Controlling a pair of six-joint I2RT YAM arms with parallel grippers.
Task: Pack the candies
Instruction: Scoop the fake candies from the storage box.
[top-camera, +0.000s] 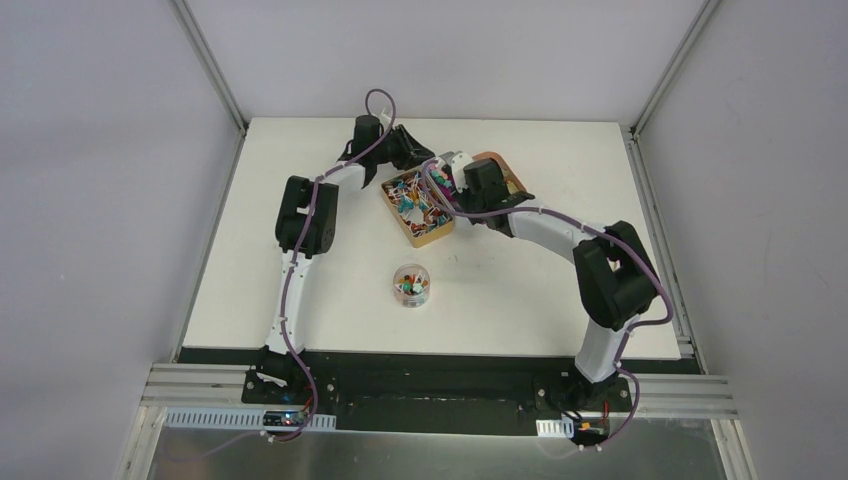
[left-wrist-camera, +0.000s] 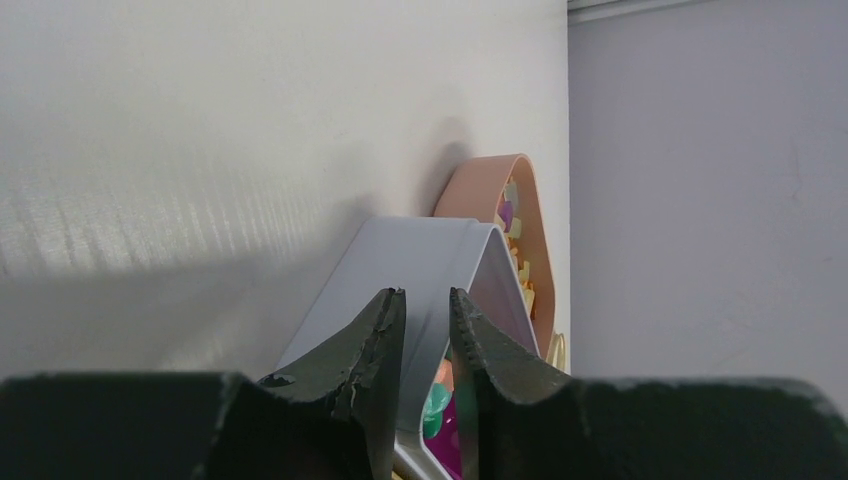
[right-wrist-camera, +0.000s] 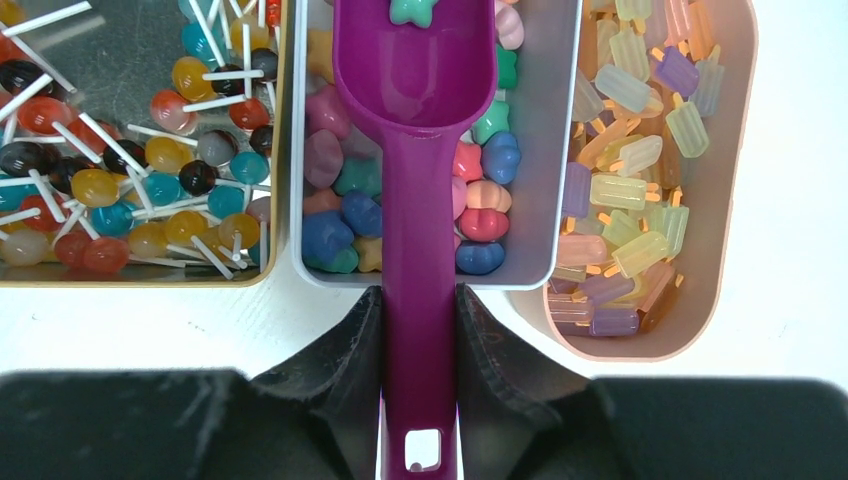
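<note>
The right gripper (right-wrist-camera: 420, 330) clenches the magenta scoop (right-wrist-camera: 415, 80) among the candies (right-wrist-camera: 480, 190); the left gripper (left-wrist-camera: 427, 320) pinches the grey tray (left-wrist-camera: 420, 250) wall (steadying it, probably).

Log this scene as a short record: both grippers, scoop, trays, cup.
Left gripper: shut on gray tray wall
Right gripper: shut on magenta scoop handle
Scoop: over gray tray, one teal gummy inside
Gray tray: mixed gummies
Gold tray: lollipops
Pink tray: popsicle-shaped candies
Clear cup: apart from trays, some candies inside
</note>
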